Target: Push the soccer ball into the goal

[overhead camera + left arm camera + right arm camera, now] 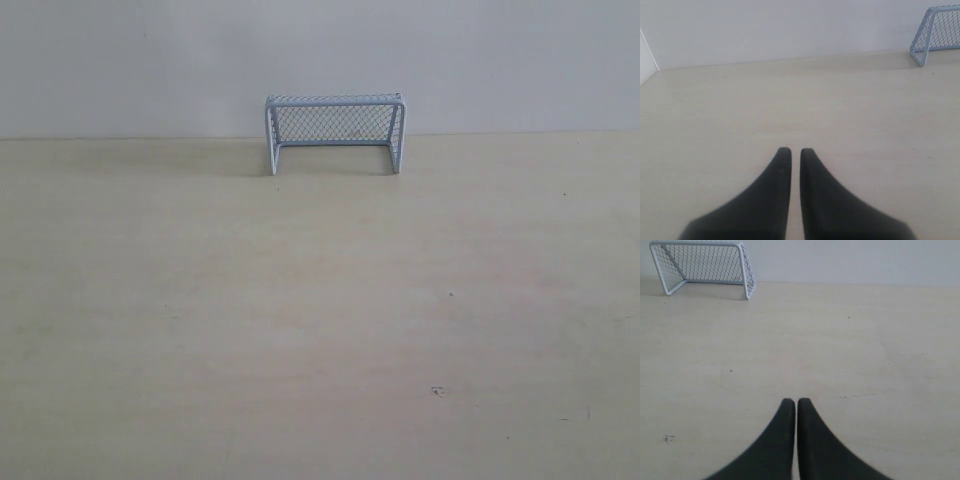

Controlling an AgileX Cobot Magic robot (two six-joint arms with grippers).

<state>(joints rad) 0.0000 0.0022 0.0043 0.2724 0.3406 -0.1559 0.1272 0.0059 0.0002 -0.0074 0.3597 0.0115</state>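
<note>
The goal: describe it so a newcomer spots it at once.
Follow the pale table to its far edge, against the white wall. The goal stands there near the middle, opening toward the exterior camera; its pale blue frame and mesh netting mark it out.

Left wrist camera first: the goal (940, 30), back at the tabletop's far edge, is sliced by the frame. One post and a wedge of netting show, and the rest runs off the picture. The left gripper (795, 150) gives us dark fingertips only. Its fingers widen, go soft and blurry, then drop out of the shot. It's the same story for the right gripper (796, 401), its base lost past the frame. On the table (300, 300), toward its near right part, there's a dark speck (437, 390), too small to say what it is. The tabletop's side edges fall outside the exterior view.
</note>
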